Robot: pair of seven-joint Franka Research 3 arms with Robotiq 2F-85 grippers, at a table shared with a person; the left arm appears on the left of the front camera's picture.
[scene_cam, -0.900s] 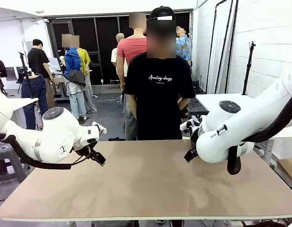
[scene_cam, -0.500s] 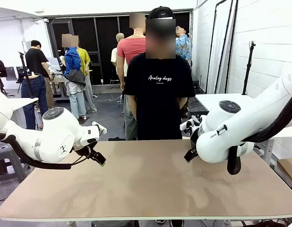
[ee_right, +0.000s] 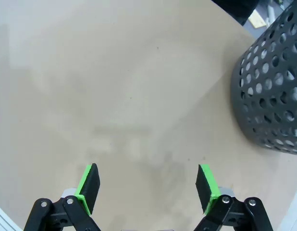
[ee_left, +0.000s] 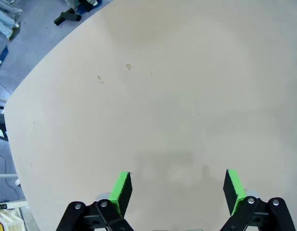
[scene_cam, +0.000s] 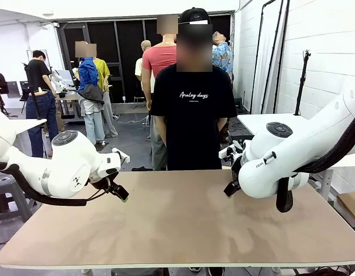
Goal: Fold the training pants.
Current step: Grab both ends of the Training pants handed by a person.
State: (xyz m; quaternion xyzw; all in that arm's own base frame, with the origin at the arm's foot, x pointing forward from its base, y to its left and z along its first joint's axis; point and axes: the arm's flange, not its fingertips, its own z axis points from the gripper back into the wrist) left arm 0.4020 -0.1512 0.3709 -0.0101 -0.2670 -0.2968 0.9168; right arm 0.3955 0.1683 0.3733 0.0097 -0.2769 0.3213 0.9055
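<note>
Training pants: place cannot be told
Left fingers (ee_left: 122,190): spread, released, over desk (ee_left: 163,96)
Right fingers (ee_right: 88,187): spread, released, near mesh basket (ee_right: 268,96)

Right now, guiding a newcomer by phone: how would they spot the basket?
Start at the wide tan tabletop. Beyond the right gripper's green-padded fingers, off to one side, stands a dark grey round basket. Rows of punched round holes set it apart from the smooth board.

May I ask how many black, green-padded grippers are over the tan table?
2: over the tan table, the left gripper on its left side, the right gripper on its right, jaws open on both.
</note>
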